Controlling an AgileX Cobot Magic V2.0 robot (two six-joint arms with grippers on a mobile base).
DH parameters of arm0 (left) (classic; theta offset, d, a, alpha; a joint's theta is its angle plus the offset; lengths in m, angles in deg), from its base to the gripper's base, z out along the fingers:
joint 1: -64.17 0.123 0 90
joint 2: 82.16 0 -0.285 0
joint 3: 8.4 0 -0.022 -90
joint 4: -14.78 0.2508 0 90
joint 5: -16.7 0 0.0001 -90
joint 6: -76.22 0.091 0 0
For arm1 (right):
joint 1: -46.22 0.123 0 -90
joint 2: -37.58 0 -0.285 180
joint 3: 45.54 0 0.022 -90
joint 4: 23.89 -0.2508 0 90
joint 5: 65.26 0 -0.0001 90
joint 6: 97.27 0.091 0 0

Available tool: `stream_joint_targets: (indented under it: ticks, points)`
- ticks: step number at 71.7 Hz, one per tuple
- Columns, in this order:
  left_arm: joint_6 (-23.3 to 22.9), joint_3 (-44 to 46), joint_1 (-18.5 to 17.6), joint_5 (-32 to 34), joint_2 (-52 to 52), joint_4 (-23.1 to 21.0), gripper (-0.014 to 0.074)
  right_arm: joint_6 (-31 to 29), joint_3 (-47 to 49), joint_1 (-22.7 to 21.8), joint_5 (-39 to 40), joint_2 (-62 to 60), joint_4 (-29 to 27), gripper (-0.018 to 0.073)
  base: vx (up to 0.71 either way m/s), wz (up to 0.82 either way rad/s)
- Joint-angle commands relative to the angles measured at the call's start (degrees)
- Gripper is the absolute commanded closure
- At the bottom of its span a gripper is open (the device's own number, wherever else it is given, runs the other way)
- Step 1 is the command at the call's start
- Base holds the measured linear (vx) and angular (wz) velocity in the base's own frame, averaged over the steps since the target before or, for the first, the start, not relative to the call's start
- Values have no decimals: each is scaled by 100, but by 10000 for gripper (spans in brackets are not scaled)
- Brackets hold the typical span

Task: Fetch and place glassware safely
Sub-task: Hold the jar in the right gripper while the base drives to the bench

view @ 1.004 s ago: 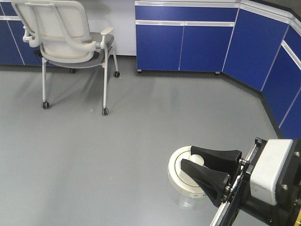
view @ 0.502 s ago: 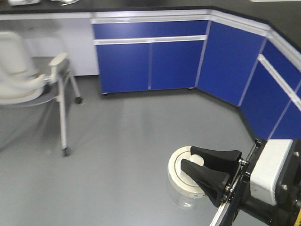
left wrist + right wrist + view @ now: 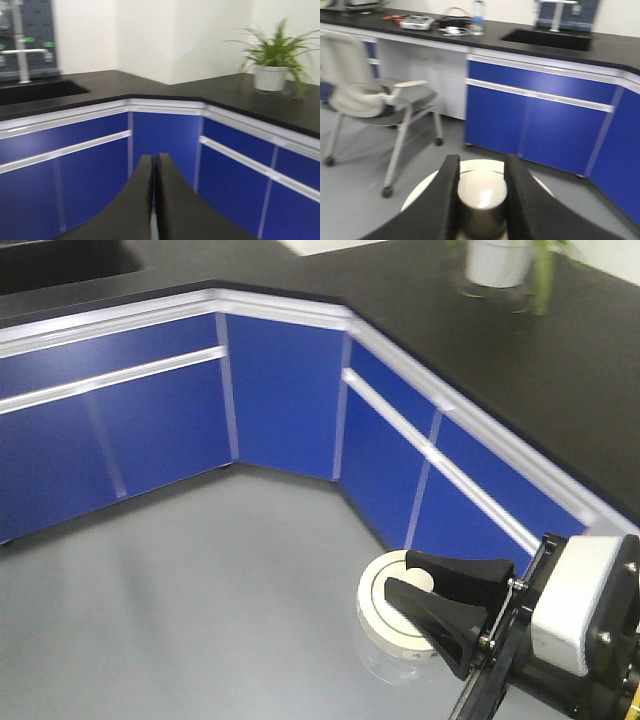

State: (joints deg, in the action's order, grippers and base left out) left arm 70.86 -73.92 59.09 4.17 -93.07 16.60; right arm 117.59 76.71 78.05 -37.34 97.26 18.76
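We are carrying the glass jar (image 3: 392, 658) in the air above the grey floor (image 3: 200, 590), low on our right side. Our right gripper (image 3: 400, 574) is clamping the knob (image 3: 481, 192) in the middle of the off-white lid (image 3: 378, 618). Its two black fingers are pressing on the knob from both sides, and the clear body is hanging below the lid. We judge this grasp to be the weak point: if the lid is only sitting on the jar, the glass could slip away, so a low and level carry seems the safe choice.

Our left gripper (image 3: 154, 165) is holding nothing. Its fingers are pressed together and pointing toward the blue cabinets (image 3: 165, 145).

The black counter (image 3: 480, 370) with a plant pot (image 3: 497, 258) is rising close on our right — probably the place for the jar. The placing is not yet done, and the jar is already at about counter height, so we are expecting a move over the counter next.
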Motion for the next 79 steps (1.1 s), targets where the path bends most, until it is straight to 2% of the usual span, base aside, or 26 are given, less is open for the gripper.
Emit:
stream_joint_targets:
  ticks: [1,47,79]
  points:
    - [-33,150,-44,402,-70,-44,603,-37,182,-18,448,-48,-167,560,36,-81]
    - [-28,150,-44,402,-70,-44,603,-37,182,-18,448,-48,-167,560,25,-89]
    - [-28,150,-44,402,-70,-44,603,-37,182,-18,448,-48,-167,560,18,-68]
